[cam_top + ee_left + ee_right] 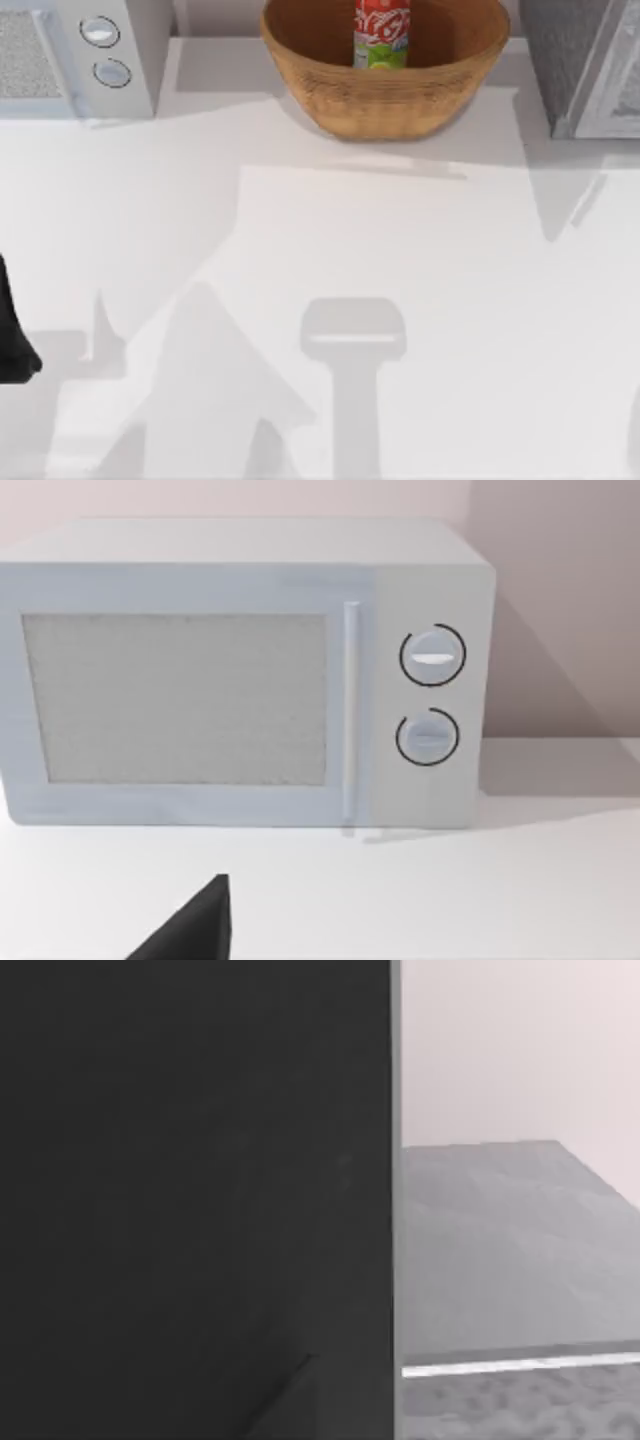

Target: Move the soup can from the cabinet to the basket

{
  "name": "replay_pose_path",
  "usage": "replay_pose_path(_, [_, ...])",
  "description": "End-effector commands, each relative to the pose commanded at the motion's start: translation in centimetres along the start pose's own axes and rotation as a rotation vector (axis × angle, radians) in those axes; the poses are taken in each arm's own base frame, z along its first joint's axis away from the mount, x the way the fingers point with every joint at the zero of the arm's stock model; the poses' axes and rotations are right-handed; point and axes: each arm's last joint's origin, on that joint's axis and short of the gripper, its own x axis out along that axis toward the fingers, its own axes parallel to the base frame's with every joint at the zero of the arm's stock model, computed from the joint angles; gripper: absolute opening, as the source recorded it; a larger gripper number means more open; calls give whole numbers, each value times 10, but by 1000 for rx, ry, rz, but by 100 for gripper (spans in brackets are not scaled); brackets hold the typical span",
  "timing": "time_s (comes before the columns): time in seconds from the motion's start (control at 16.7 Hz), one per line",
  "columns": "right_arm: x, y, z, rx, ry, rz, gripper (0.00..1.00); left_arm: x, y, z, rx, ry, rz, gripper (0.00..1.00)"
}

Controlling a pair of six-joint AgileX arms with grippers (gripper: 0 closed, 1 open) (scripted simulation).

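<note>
Legible text — one item. The soup can (pixel 381 33), standing upright inside the basket (pixel 385 95) at the far edge of the table in the top view, carries white script lettering on its red label; the letters are cut off by the picture's upper edge and cannot be read as a word. Below the red field lies a green-yellow band with no readable marks. The two round knobs (pixel 432 656) of the white appliance (pixel 240 675) — left wrist view — bear no numbers or signs.
</note>
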Motion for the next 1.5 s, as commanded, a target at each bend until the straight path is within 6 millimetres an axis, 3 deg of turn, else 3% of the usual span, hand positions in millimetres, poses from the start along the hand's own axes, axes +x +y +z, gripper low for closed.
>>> replay_pose_path(0.18, [12, 56, -5, 4, 10, 5, 100, 0, 0, 0, 0, 0, 0, 100])
replay_pose_path(0.42, [8, 124, -10, -14, 23, 9, 100, 0, 0, 0, 0, 0, 0, 100])
replay_pose_path(0.66, [-9, 166, -13, -39, 24, -2, 100, 0, 0, 0, 0, 0, 0, 100])
replay_pose_path(0.84, [-16, 175, -13, -48, 22, -9, 100, 0, 0, 0, 0, 0, 0, 100])
replay_pose_path(1.14, [-21, 167, -7, -49, 0, -43, 100, 0, 0, 0, 0, 0, 0, 100])
replay_pose_path(1.5, [23, 168, -9, -53, 9, -43, 100, 0, 0, 0, 0, 0, 0, 100])
